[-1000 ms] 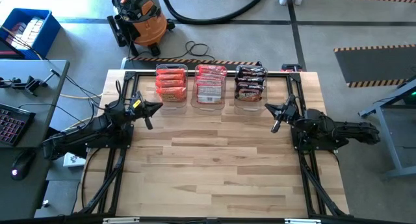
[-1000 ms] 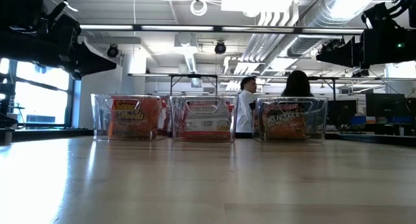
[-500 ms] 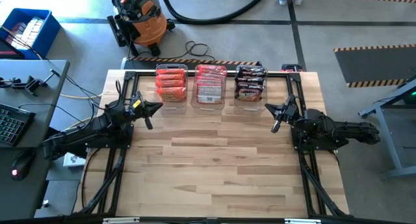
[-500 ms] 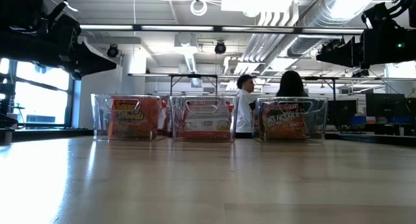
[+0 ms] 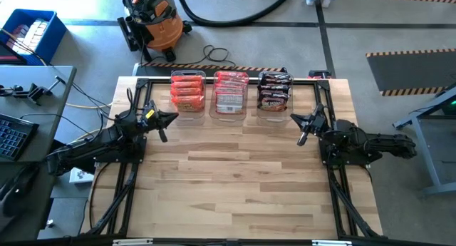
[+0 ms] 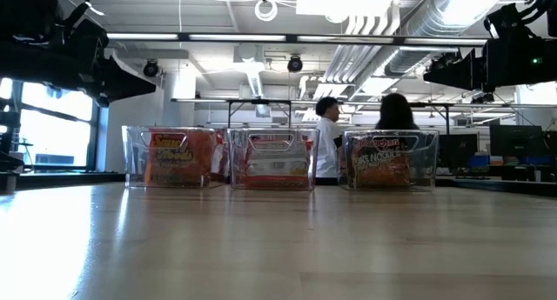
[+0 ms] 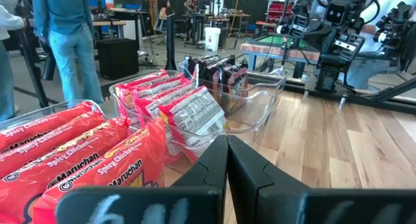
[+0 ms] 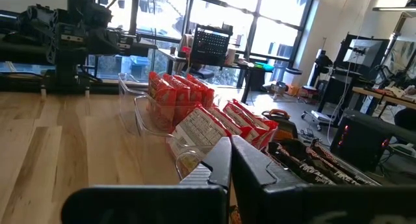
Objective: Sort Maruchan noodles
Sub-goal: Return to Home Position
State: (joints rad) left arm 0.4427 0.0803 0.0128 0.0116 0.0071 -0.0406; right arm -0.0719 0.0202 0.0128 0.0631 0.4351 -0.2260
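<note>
Above tabletop (image 5: 228,178), L-gripper (image 5: 168,121), R-gripper (image 5: 298,123) closed.

- My wooden worktop (image 5: 235,182) carries three clear bins (image 5: 229,115) in a row along its far edge.
- An orange shop vacuum (image 5: 155,21) with a black hose (image 5: 235,18) stands on the floor beyond it.
- A blue crate (image 5: 55,36) and a keyboard (image 5: 10,137) lie off to my left.
- One person (image 6: 328,148) and another (image 6: 396,116) stand behind the bins.

Tabletop (image 5: 235,182) open mid & front; three bins (image 6: 237,161) block far edge.
</note>
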